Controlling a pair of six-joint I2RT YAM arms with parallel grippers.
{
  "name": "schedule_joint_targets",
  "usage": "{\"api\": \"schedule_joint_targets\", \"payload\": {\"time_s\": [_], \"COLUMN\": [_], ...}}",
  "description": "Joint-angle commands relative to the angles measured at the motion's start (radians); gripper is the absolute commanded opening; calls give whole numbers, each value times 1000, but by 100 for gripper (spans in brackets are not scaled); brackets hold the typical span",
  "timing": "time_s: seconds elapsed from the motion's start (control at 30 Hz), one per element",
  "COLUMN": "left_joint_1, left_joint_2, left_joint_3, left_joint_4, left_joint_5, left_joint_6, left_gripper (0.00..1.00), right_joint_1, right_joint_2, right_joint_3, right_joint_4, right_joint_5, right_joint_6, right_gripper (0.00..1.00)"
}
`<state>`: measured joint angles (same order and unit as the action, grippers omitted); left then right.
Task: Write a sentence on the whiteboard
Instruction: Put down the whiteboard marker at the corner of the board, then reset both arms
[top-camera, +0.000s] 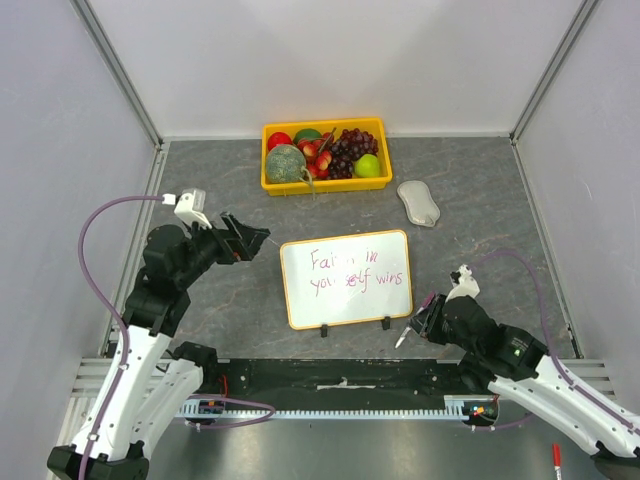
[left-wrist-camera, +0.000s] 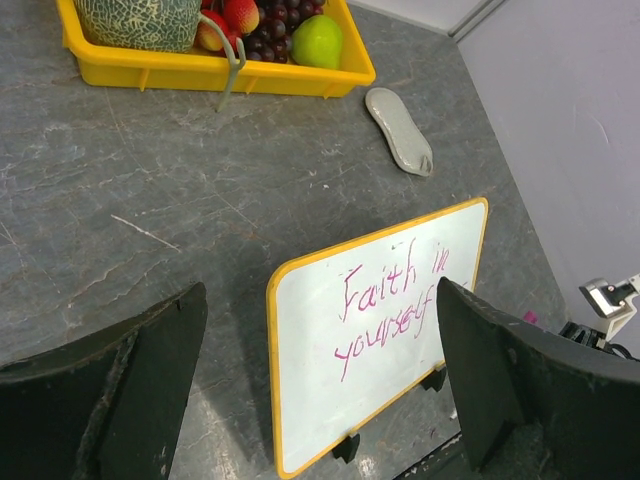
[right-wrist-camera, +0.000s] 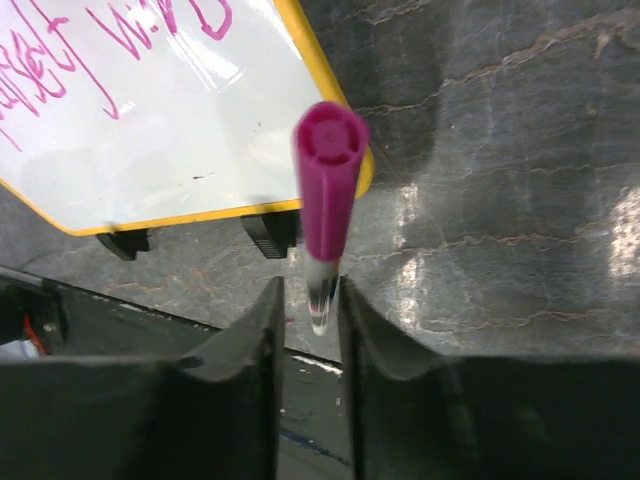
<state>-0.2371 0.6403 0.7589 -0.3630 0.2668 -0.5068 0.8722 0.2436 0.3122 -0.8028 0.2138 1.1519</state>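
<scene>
the whiteboard (top-camera: 345, 300) with the pink sentence (top-camera: 355, 270) sits on the surface (top-camera: 200, 190) between my two grippers. my left gripper (top-camera: 250, 238) is wide open, near its left edge. my right gripper (right-wrist-camera: 312, 300) is narrow around a marker (right-wrist-camera: 328, 180), beside the board's near right corner; i cannot tell if it really grips.

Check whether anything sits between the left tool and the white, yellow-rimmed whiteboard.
Nothing visible does. Only bare grey stone-patterned tabletop lies between the open left tool and the flat white yellow-rimmed whiteboard. The yellow plastic fruit tray and grey oval pad sit farther back.
</scene>
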Motion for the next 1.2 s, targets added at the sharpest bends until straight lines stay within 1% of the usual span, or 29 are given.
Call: {"api": "schedule_joint_targets", "payload": {"time_s": [0.0,0.23,0.33,0.4,0.7,0.83,1.03,1.17], "left_joint_1": [2,2,4,2,4,2,2,4], "left_joint_2": [-13,-13,-11,-8,1,19,61,70], "left_joint_3": [-18,-44,-61,-73,-102,-101,-98,-102], "left_joint_4": [50,67,78,84,122,111,70,52], "left_joint_5": [43,51,55,58,91,100,51,-17], "left_joint_6": [17,-7,-12,-21,-44,-29,-19,-13], "left_gripper": [99,100,100,100,100,100,100,100], "right_joint_1": [-2,-2,-2,-2,-2,-2,-2,-2], "right_joint_2": [29,43,42,42,98,149,263,283], "right_joint_3": [56,103,129,143,160,192,306,317], "right_joint_4": [-3,1,13,33,132,188,224,280], "right_joint_5": [71,145,177,191,220,257,389,473], "right_joint_6": [-1,-17,-29,-47,-124,-204,-349,-449], "right_gripper": [40,76,91,98,98,98,98,98]}}
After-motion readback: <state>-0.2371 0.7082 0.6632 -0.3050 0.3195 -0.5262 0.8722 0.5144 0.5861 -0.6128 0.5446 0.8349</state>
